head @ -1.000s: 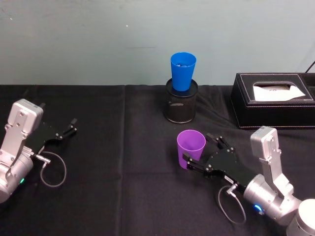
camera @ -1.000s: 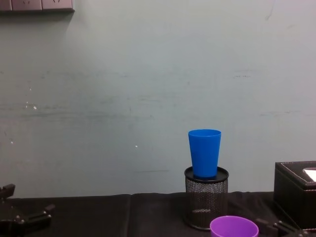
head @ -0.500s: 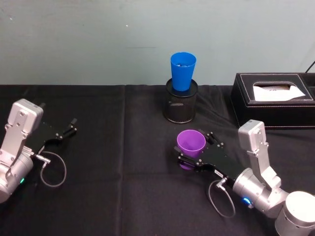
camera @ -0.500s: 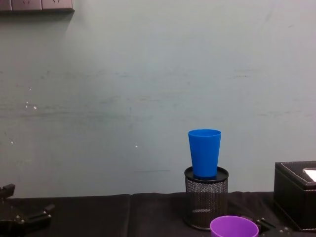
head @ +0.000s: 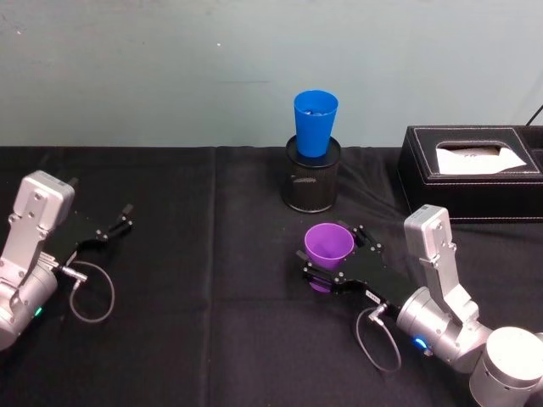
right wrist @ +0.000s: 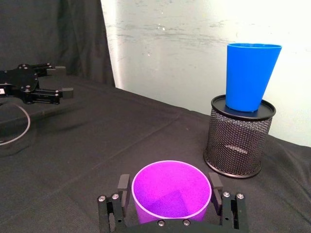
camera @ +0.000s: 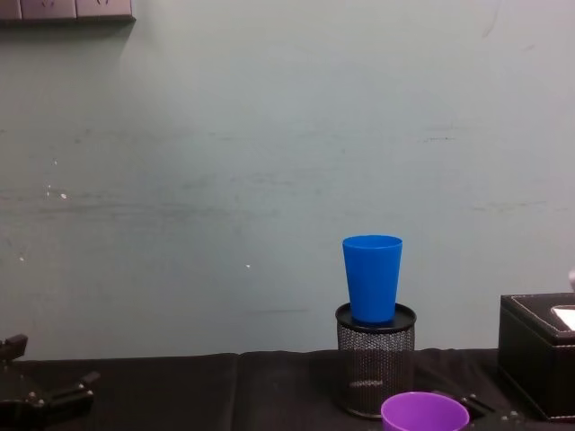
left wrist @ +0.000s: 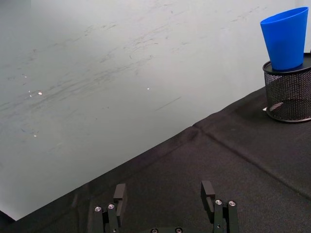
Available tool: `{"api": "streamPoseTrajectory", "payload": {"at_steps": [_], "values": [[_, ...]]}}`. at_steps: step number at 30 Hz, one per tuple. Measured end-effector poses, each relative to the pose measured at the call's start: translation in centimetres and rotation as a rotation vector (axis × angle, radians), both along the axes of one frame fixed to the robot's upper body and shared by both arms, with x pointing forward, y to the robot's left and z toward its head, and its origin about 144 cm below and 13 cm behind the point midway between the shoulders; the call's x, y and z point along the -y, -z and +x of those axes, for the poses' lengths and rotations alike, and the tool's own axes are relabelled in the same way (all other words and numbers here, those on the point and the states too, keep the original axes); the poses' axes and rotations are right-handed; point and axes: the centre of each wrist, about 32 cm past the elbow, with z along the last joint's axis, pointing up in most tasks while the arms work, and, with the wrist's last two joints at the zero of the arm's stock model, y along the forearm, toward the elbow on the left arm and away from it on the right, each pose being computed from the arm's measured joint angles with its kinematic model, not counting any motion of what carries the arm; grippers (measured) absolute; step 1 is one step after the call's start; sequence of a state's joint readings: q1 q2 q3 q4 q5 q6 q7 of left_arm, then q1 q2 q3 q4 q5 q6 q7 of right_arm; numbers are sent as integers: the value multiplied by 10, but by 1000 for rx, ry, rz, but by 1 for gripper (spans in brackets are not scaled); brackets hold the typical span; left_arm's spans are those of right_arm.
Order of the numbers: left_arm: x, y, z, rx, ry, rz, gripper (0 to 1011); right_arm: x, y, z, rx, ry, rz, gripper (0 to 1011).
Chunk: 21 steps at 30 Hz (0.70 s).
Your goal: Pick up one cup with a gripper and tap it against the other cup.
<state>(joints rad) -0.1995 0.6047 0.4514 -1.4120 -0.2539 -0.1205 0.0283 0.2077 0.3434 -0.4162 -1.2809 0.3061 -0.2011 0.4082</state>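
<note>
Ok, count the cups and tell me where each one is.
2. The purple cup stands on the black tablecloth inside the open right gripper; the blue cup sits atop the mesh pen holder behind it. None looks hidden.

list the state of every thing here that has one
right gripper: open, straddling the purple cup
left gripper: open, holding nothing, at the table's left
purple cup: upright, mouth up
blue cup: upright, on top of the mesh pen holder
mesh pen holder: upright, blue cup on it
tissue box: tissue showing at its opening
</note>
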Motion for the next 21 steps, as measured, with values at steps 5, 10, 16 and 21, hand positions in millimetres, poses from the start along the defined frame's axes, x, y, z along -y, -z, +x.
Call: {"api": "streamPoseTrajectory", "payload": {"at_steps": [5, 10, 16, 21], "values": [[0, 0, 0, 0, 0, 0, 1000, 0, 0, 0, -2, 2, 2, 792], [0, 0, 0, 0, 0, 0, 1000, 0, 0, 0, -1, 2, 3, 769], [0, 0, 0, 0, 0, 0, 1000, 0, 0, 0, -1, 2, 3, 754], [0, 0, 0, 0, 0, 0, 1000, 2, -8, -4, 19, 4, -8, 752]]}}
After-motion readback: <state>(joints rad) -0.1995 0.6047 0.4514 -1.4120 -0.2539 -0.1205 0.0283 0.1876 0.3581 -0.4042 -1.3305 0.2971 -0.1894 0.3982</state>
